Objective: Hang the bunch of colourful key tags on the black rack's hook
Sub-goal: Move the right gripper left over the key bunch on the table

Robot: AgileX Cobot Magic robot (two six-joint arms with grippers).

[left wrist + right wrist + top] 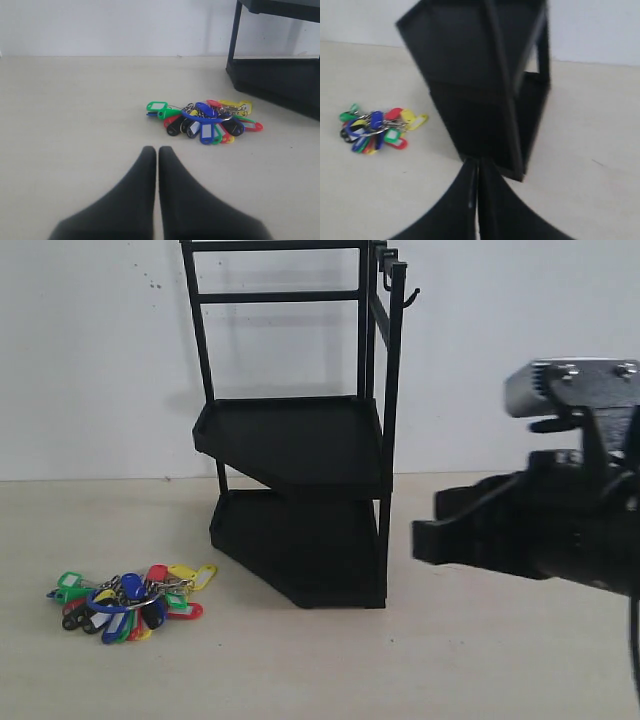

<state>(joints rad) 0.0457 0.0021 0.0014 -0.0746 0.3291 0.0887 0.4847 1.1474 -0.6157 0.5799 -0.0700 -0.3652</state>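
The colourful key tag bunch (130, 604) lies flat on the beige table, left of the black rack (300, 440). A small hook (408, 295) sticks out at the rack's top right. In the left wrist view the bunch (205, 121) rests beyond my left gripper (157, 151), which is shut and empty. The right wrist view shows the bunch (375, 130) off to one side and the rack (485, 85) close ahead of my right gripper (477, 162), shut with nothing in it. The right arm (540, 510) hovers right of the rack in the exterior view.
A white wall (90, 350) stands right behind the rack. Bare table surface (320, 670) runs along the front, between the bunch and the right arm.
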